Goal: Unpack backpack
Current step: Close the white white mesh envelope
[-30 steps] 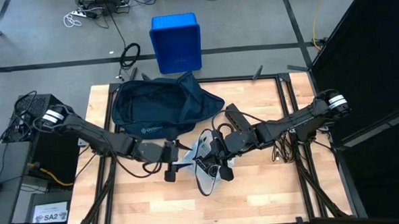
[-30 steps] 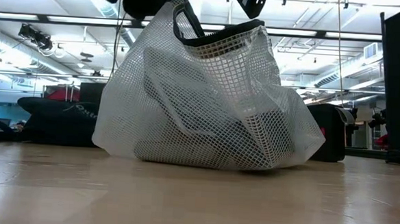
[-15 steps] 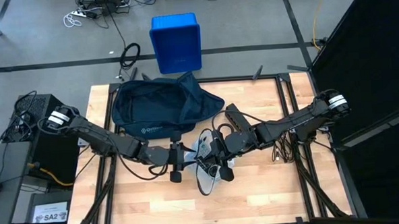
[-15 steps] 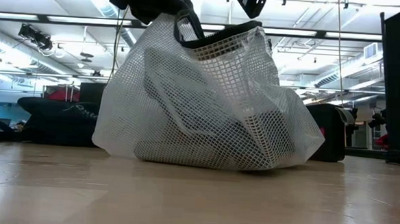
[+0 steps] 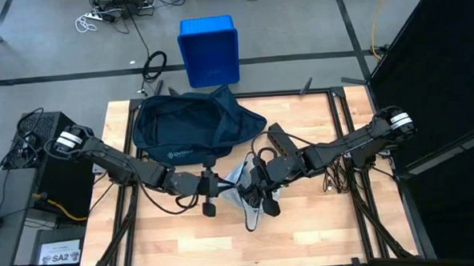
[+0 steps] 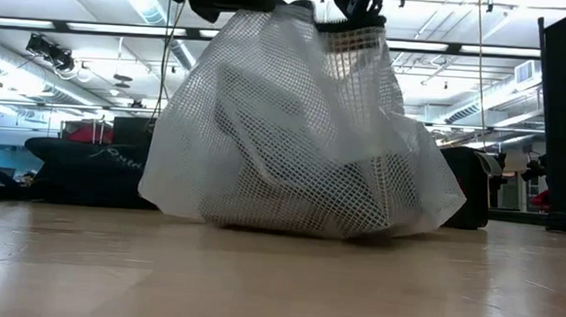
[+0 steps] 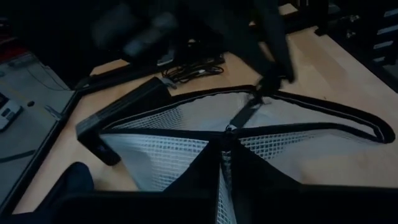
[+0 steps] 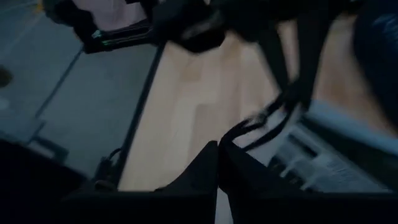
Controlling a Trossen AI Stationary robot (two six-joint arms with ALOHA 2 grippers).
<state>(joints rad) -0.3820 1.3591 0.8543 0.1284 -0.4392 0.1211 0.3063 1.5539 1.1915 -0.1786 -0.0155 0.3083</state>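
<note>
With your left gripper point(image 5: 221, 182) pinching the mesh bag's point(image 5: 244, 198) dark rim from nine o'clock and your right gripper point(image 5: 254, 183) clamped on it from three, part them slowly and evenly, clear of the backpack point(image 5: 190, 125) at twelve o'clock.
</note>
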